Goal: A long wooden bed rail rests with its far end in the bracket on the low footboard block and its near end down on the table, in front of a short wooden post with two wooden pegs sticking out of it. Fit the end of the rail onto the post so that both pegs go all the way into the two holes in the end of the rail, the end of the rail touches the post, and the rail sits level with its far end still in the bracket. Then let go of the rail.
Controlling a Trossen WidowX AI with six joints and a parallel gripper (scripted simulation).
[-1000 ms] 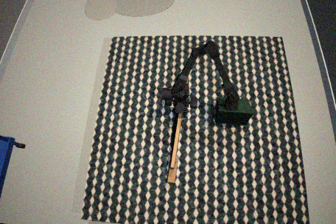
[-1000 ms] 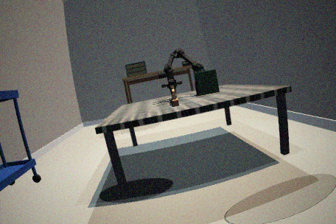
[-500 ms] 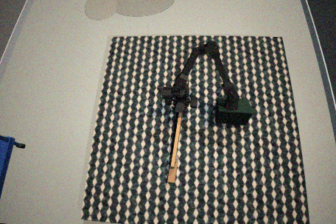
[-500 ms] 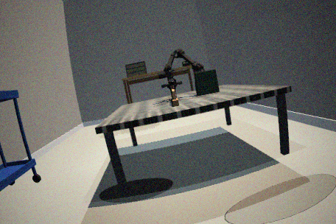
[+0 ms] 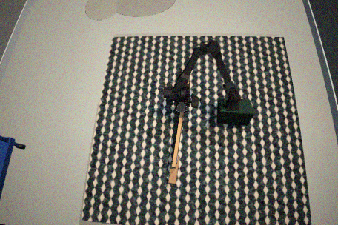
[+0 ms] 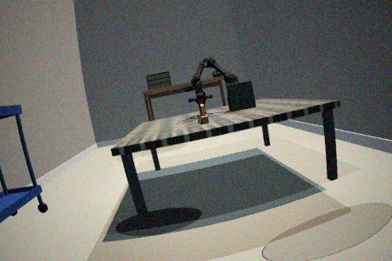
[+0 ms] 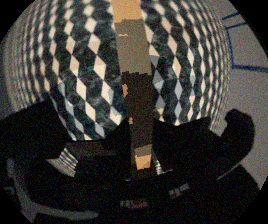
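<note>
The long wooden rail (image 5: 178,140) (image 7: 134,47) runs from my gripper to the low footboard block (image 5: 173,178) (image 6: 203,119). Its far end lies over the block; whether it sits in the bracket is too small to tell. My gripper (image 5: 181,108) (image 7: 134,117) is shut on the rail near its near end, with one finger on each side. In the wrist view the rail is in shadow between the fingers, with a small lit patch of wood below them. The post, pegs and holes are hidden or too dark to make out, so contact between rail and post cannot be told.
A dark green box (image 5: 237,112) (image 6: 241,95) stands at the arm's base, to the right of the rail in the top view. The arm arches above the patterned table (image 5: 130,194) (image 6: 297,112). A blue cart (image 5: 5,157) (image 6: 17,201) stands on the floor away from the table.
</note>
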